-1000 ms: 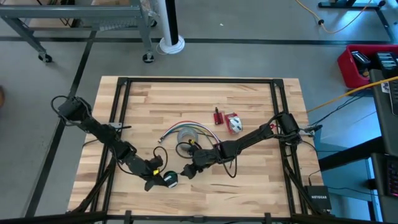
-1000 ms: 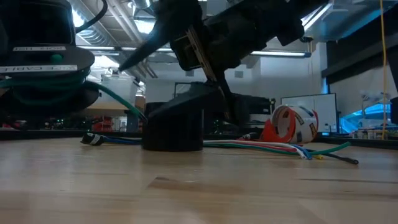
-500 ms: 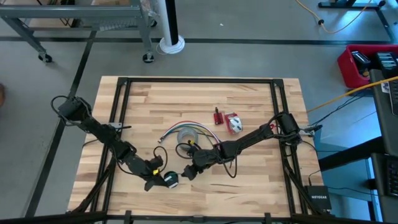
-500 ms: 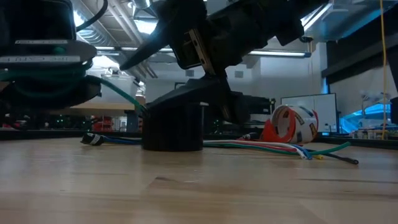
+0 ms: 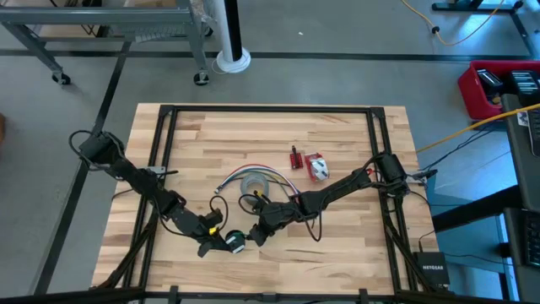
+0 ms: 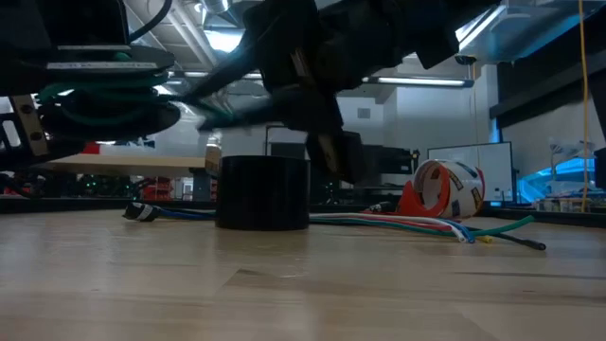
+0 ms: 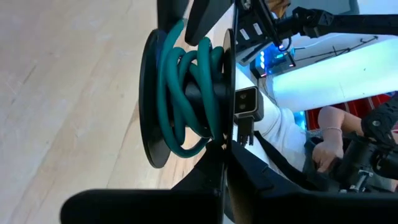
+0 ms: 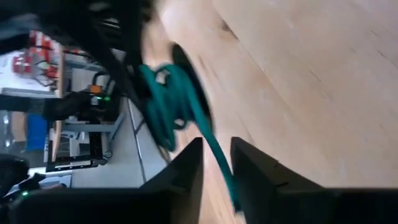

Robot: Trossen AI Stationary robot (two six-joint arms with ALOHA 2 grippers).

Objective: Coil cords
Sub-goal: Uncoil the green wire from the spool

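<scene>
A green cord is wound on a black two-flanged spool [image 7: 186,93], which hangs near the table's front edge [image 5: 234,243] and shows at the upper left of the low view [image 6: 95,99]. My left gripper [image 7: 227,152] is shut on the spool from the spool's left [image 5: 215,242]. My right gripper [image 8: 216,168] sits just right of the spool [image 5: 256,234]. Its fingers are closed in on the cord's loose tail [image 8: 211,140]. My left gripper holds the spool at the rim of one flange [image 7: 228,130], and its own dark fingers hide the exact spot. The spool is lifted clear of the table with its flanges level. My right gripper has the green tail [image 8: 219,155] between its two fingers, close to the spool. The fingers lie across the cord, which runs straight from the winding into the gap.
A roll of tape [image 5: 251,184] stands behind the spool and shows as a dark cylinder [image 6: 263,194] in the low view. Several coloured cables [image 6: 398,224] lie beside it. Two red items [image 5: 308,162] sit farther right. Bare wood lies along the front edge [image 6: 303,284].
My right gripper has closed its fingers around the green tail and edged toward the spool. The tail slanted down toward the table before and now runs nearly level. My left gripper has shifted the spool slightly toward the table's right.
</scene>
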